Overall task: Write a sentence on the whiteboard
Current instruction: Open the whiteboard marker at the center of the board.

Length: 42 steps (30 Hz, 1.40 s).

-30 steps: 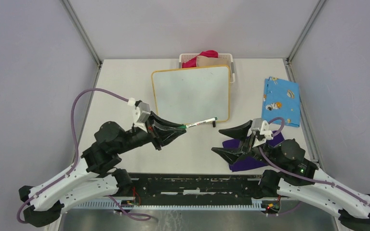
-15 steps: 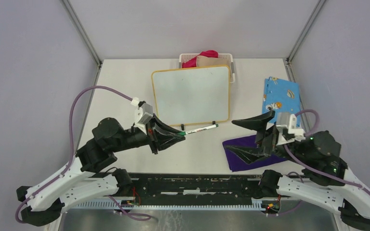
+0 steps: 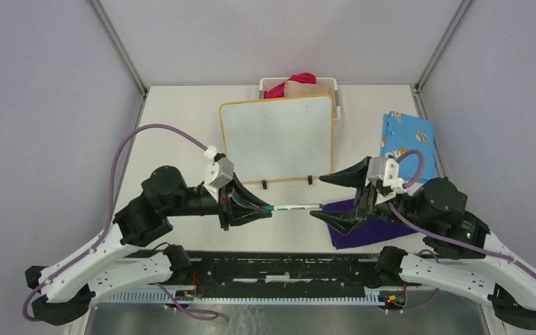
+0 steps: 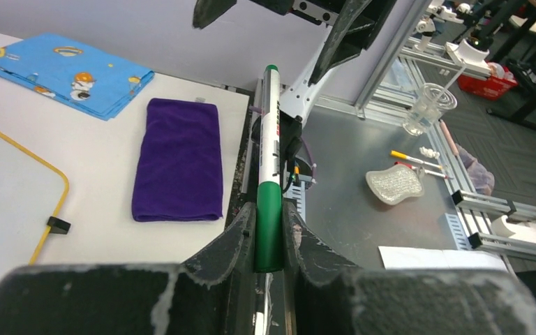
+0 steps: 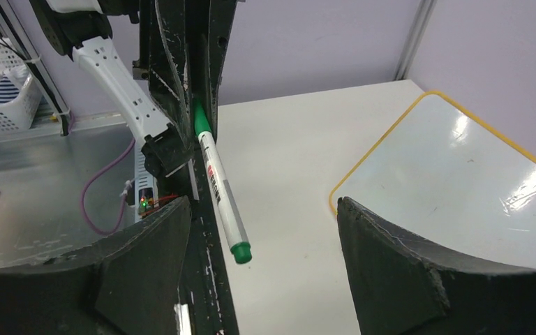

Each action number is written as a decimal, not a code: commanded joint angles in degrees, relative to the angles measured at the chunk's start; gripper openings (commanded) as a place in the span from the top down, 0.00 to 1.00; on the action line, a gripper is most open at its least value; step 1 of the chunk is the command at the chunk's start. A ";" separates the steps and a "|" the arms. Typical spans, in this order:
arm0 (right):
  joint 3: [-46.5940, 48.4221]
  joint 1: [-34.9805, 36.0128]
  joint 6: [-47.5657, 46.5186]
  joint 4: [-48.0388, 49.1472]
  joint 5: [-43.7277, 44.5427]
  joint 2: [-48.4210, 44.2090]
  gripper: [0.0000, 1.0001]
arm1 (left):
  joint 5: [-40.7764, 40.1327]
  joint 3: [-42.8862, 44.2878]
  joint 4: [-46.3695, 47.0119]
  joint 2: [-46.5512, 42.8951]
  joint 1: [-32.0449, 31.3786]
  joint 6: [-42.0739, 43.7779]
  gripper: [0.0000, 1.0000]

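The left gripper (image 3: 269, 207) is clamping the marker (image 3: 296, 206) by its green cap; the right gripper (image 3: 317, 197) is gaping empty around the free end — light, stiff, slick barrel, likely best pinched mid-length.

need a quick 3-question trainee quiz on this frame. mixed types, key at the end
1. True or false: the whiteboard already has writing on it.
2. What does the left gripper hold?
A. a purple cloth
B. a green marker
C. nothing
3. Short answer: is the right gripper open or shut?

Key:
1. False. The board's surface is blank.
2. B. The fingers are clamped on the marker's green end.
3. Open, with the marker's free end pointing into the gap.
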 commanded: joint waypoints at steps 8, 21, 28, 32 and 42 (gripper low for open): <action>-8.11 0.01 6.54 19.26 -6.35 -2.56 0.18 | 1.90 0.42 7.90 -0.74 -0.11 0.25 0.98; -19.52 -0.04 18.53 39.88 -5.09 -3.01 0.20 | 0.06 -4.30 25.42 -1.36 -0.09 -13.10 0.98; -10.32 0.01 9.45 28.22 -5.91 -1.09 0.20 | -1.52 0.61 16.05 0.33 -0.11 -7.48 0.98; 0.85 -0.12 -0.91 6.07 -5.84 -1.82 0.19 | -6.16 5.47 1.28 -2.55 -0.11 1.49 0.98; 7.39 -0.05 -4.24 -6.63 -4.92 4.70 0.28 | 2.38 7.63 -11.95 -1.14 -0.11 16.76 0.98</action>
